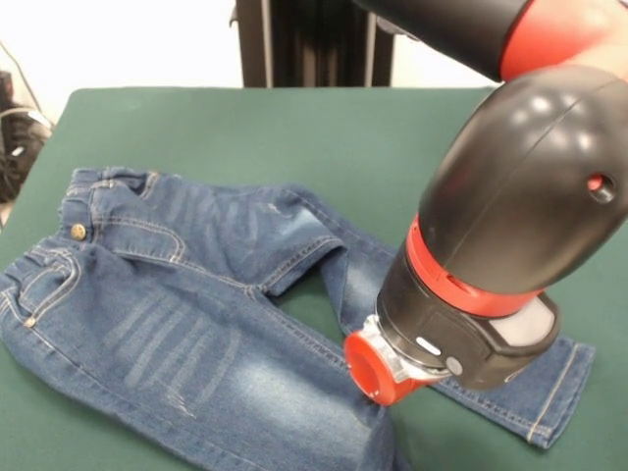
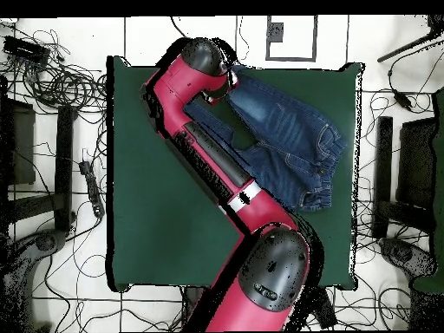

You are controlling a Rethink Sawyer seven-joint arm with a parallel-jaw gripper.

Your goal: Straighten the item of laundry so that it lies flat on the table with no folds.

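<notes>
Arm (image 1: 510, 216) looms low over the jeans (image 1: 186, 294) at centre frame; jaws hidden, can't tell. A blind pinch could bunch the legs further.

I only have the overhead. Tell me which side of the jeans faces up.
Observer: Front side up. The jeans show their brass button.
Operator: The arm hides half of them from me. Report any folds.
Observer: The far leg is rucked near the crotch, with cloth doubled over there.
Operator: Check that leg's cuff.
Observer: The cuff lies flat on the table, out past the arm.
</notes>
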